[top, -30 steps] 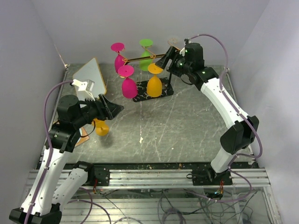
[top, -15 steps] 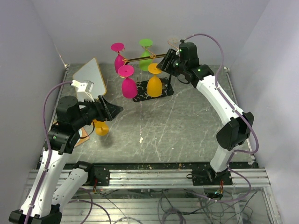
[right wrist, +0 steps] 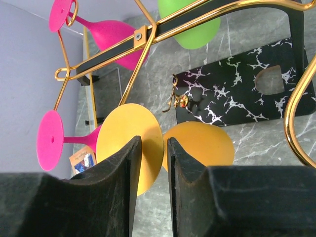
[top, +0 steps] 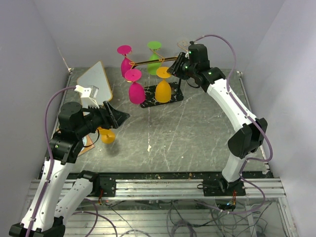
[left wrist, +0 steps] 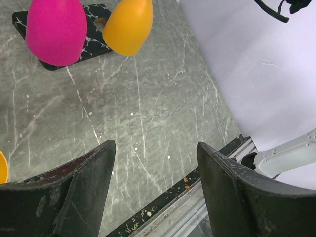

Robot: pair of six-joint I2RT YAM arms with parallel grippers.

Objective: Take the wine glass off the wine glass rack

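Right jaws nearly closed at orange glass foot, grip unclear; best seated on stem before sliding off rack; left jaws released.

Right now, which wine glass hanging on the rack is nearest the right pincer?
The orange wine glass on the rack's right side: the right pincer sits at its foot; the pink glasses and green glass hang farther left.

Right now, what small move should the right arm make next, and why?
Probably squeeze the right gripper shut on the orange glass at its stem before pulling. Its fingers stand close together by the glass's foot, which hangs from the rack on its gold wire. The stem itself is hidden, so a firm hold cannot be confirmed.
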